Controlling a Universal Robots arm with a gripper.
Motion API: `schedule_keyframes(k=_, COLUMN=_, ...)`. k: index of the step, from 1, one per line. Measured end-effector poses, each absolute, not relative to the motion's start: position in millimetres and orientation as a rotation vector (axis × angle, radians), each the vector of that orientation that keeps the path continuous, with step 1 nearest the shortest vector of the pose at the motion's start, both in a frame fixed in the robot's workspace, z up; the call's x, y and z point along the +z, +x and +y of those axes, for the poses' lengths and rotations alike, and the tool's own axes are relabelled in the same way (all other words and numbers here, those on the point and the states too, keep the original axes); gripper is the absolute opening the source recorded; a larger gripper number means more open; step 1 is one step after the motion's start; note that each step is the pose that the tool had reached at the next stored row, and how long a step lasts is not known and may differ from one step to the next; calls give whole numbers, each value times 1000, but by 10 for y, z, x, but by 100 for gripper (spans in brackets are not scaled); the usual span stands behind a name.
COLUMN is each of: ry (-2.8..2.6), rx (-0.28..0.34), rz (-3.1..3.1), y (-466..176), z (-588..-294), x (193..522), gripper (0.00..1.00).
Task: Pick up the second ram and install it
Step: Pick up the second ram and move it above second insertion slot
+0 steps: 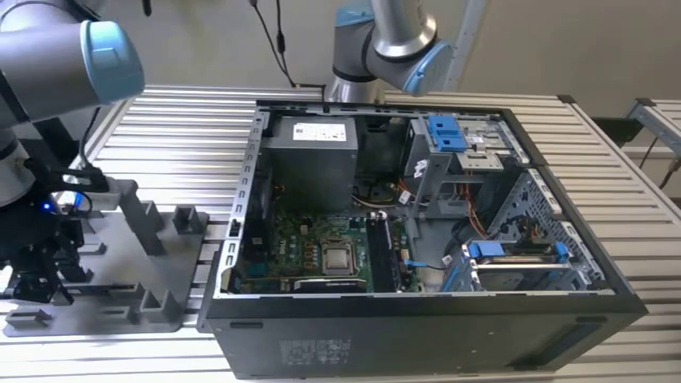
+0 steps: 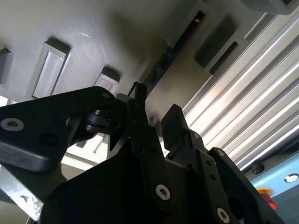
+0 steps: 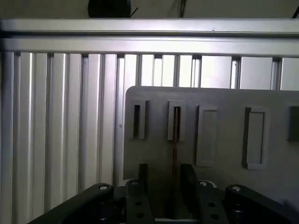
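Observation:
The second ram [image 3: 175, 144] is a thin dark stick seen edge-on, standing in a slot of the grey holder plate [image 3: 219, 98]. In the second wrist view the ram [image 2: 180, 44] is a dark strip running along the holder. My gripper [image 3: 164, 179] is open and straddles the ram's near end, one black finger on each side, the stick closer to one finger [image 3: 188, 179]. The second wrist view shows the gripper [image 2: 156, 109] just short of the ram. In the exterior view the gripper [image 1: 43, 271] hangs low over the grey holder [image 1: 127, 315] at the exterior view's left.
The open computer case [image 1: 426, 319] lies on the slatted aluminium table [image 1: 181, 136], with its motherboard [image 1: 309, 251] exposed and blue clips [image 1: 447, 132] inside. Grey upright posts [image 1: 139, 211] rise from the holder. A second robot arm [image 1: 388, 40] stands behind the case.

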State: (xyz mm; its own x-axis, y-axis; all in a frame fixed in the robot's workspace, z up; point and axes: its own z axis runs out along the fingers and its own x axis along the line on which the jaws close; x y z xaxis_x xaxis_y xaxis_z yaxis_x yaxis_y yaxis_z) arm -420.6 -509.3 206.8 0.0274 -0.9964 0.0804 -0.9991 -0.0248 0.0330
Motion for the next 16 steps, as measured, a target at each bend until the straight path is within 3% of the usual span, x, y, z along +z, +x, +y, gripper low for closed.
schedule_keyframes(k=16, ry=2199, rx=54, rz=-2143, y=-4206, z=-5046, x=2005, gripper=42)
